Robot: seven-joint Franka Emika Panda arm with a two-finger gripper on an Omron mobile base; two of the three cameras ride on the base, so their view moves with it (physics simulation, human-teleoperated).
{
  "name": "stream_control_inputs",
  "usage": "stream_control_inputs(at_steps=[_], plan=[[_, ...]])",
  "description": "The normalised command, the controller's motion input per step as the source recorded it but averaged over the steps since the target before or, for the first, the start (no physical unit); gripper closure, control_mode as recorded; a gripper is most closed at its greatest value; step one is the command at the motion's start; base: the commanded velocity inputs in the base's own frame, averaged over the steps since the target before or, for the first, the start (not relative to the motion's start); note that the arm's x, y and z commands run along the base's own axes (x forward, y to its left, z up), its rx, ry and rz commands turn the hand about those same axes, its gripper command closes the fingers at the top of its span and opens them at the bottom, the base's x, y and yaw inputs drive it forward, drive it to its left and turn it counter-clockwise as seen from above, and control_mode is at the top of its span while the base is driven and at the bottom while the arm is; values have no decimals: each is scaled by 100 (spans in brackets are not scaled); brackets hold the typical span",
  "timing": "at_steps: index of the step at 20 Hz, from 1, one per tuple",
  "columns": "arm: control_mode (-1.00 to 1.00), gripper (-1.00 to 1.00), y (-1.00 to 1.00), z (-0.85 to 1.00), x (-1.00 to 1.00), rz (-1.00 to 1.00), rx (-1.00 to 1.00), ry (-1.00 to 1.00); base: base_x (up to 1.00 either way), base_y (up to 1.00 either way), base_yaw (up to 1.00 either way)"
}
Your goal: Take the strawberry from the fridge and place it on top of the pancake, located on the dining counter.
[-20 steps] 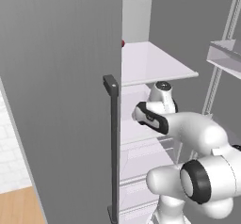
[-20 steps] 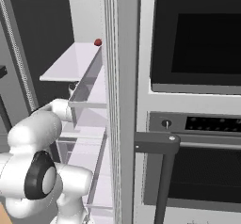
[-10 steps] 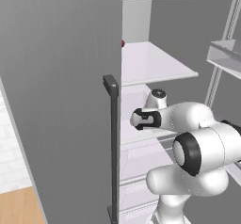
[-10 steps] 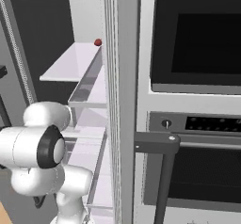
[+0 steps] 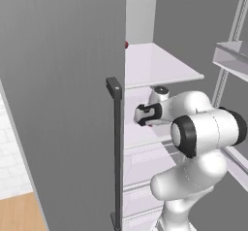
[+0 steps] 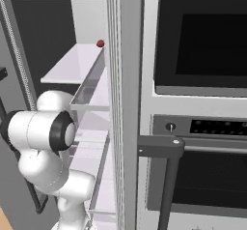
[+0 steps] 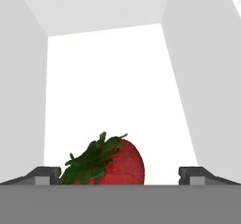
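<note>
The strawberry (image 7: 110,164), red with a green leafy top, lies on a white shelf of the fridge (image 5: 63,104), very close to the hand camera. My gripper (image 7: 120,173) is open; its two dark fingertips (image 7: 47,174) stand wide on either side of the berry without touching it. In the left base view the gripper (image 5: 141,114) reaches in under the upper white shelf (image 5: 160,65). The pancake and the dining counter are out of view.
A small red round thing (image 5: 126,44) (image 6: 100,43) sits at the back of the upper shelf. The open fridge door with its dark bar handle (image 5: 115,152) stands left of the arm. Clear door bins (image 6: 91,91) and black-glass wall ovens (image 6: 202,45) are to the right.
The arm's elbow has moved up and away from the cameras, and the hand has edged left and deeper under the upper shelf. The jaws have stayed wide.
</note>
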Motion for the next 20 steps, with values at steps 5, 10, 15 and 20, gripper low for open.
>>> stream_control_inputs(at_steps=[5, 10, 15, 20], plan=[[-100, -100, -8, -19, 34, 0, 0, 5, 0, 0, 0], [-100, -100, -6, -34, 0, 0, 0, 3, 0, 0, 0], [-100, -100, 0, -43, -20, 0, 0, 0, 0, 0, 0], [-100, -100, 0, -42, -3, 0, 0, 0, 0, 0, 0]])
